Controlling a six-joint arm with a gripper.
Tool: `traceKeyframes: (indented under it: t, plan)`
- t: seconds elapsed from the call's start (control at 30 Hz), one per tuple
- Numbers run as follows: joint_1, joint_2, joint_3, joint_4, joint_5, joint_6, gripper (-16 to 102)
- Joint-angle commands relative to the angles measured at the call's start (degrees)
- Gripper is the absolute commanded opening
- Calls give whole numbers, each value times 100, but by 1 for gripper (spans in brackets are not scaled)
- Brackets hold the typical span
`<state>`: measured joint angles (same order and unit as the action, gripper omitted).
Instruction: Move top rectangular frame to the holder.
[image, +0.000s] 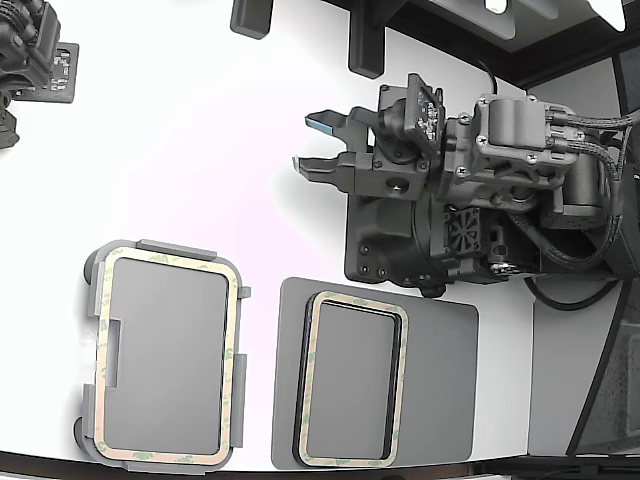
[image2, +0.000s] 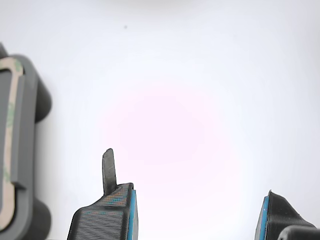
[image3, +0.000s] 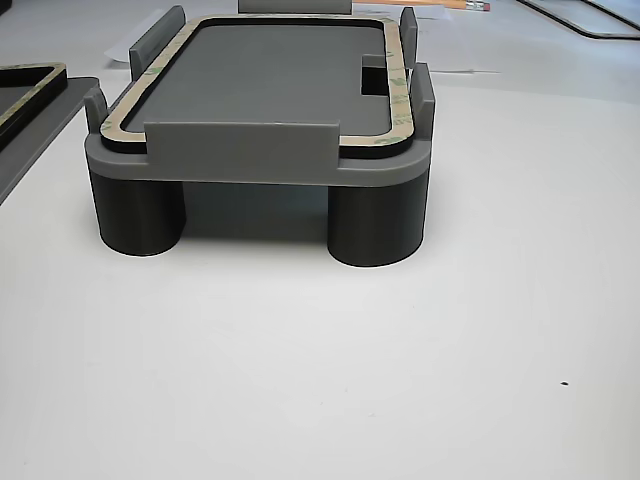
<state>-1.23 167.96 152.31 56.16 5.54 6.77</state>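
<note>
Two tan frames show in the exterior view, and one of them (image: 168, 356) already sits in the holder (image: 95, 300) at about 8 o'clock in that view, its beige ring lying just inside the raised edge tabs. The other frame (image: 354, 380), black-rimmed, lies on the darker grey mat (image: 440, 380) at about 6 o'clock. The low side view agrees: the tan ring runs all round the holder's top, seemingly level and between the tabs, above the round corner feet, though whether it is fully seated at the far edge I cannot tell. The gripper (image: 318, 142) is well apart from both frames, over bare white table (image: 200, 150) at about 1 o'clock, its jaws spread wide and carrying nothing; the wrist view shows the two blue-padded fingertips (image2: 131, 212) far apart with only table between them, and a corner of the holder at the picture's edge. By my judgement the move itself is done and the release made, so little is left beyond the arm clearing off, unless the second frame on the mat is meant to follow.
</note>
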Motion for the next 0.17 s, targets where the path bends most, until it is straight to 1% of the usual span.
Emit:
traceKeyframes:
  t: [0.0,0.13]
  plan:
    - [-105,132,-132,-44,9,0,100]
    - [-105,132,-132,-44,9,0,100]
